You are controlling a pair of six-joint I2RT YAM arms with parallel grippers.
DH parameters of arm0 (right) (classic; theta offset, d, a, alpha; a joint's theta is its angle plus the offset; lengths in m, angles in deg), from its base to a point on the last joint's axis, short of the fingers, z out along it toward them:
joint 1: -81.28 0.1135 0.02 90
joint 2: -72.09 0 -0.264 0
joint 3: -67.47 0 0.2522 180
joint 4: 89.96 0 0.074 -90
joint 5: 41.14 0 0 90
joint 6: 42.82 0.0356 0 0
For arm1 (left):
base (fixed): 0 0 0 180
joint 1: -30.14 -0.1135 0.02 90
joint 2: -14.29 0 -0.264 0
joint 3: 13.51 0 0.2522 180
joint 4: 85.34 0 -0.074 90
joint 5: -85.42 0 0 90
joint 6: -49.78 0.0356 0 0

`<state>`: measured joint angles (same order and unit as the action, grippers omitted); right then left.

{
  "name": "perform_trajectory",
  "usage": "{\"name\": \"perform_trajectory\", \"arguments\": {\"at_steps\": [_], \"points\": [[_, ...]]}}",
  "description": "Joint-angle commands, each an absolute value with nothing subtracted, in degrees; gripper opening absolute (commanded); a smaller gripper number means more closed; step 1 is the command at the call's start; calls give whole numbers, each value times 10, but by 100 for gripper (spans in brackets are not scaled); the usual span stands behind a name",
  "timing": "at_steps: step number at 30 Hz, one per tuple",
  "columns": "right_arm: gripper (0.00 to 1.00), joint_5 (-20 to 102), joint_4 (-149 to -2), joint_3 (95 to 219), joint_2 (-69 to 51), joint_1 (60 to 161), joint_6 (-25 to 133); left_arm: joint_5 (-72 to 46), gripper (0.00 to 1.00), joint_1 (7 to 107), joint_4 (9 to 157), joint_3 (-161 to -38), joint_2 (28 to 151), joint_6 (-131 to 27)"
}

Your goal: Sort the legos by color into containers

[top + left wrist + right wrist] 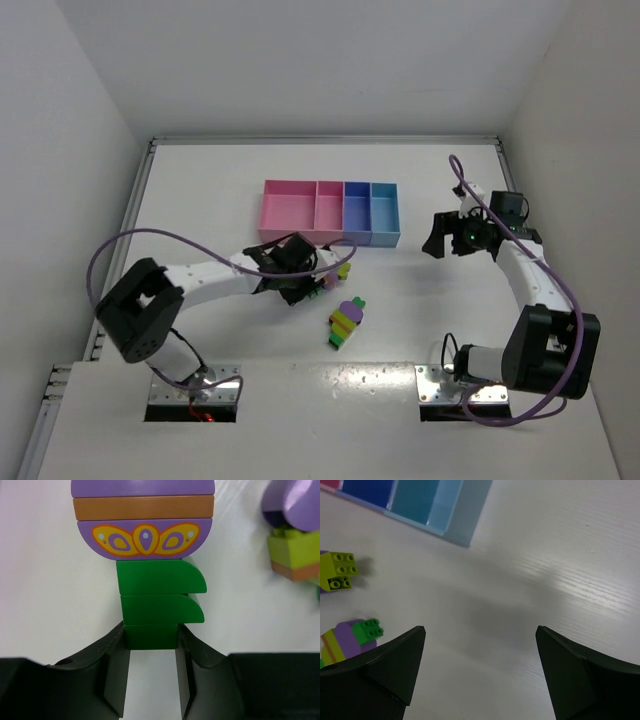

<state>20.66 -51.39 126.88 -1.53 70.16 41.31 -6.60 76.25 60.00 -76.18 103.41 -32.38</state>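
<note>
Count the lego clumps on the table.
2. The held clump sits in the left gripper, near the pink bin; the loose clump lies apart, nearer the robot. Bricks under the left arm may be hidden.

Nothing can pass between the left jaws: a dark green brick point(150, 636) fills the gap, touching both inner faces. The stacked clump point(144, 525) it belongs to blocks the way straight ahead. Ahead and to the right of them a second clump point(295, 540) stands near, with a strip of bare tabletop point(235, 605) between the two clumps. To the left of those jaws the tabletop lies bare. The right jaws stand wide apart, with bare tabletop between them and straight ahead. Ahead and to their left the corner of the bins point(455, 515) bars the way; both clumps lie further left, well apart from these jaws.
</note>
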Motion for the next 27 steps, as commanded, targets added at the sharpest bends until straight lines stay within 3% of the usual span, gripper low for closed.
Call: {"name": "perform_trajectory", "arguments": {"at_steps": [1, 6, 11, 15, 27], "points": [[92, 104, -504, 1278, -19, 717, 422, -83, 9, 767, 626, -738, 924, -295], [92, -13, -533, 1283, -58, 755, 514, -103, 8, 773, 626, -711, 815, -255], [93, -95, -651, 1309, -98, 816, 676, -110, 8, 784, 626, -710, 789, -250], [98, -130, -671, 1357, -120, 851, 704, -105, 8, 789, 620, -721, 800, -255], [96, -178, -668, 1357, -161, 928, 688, -74, 8, 805, 642, -738, 828, -277]]}}
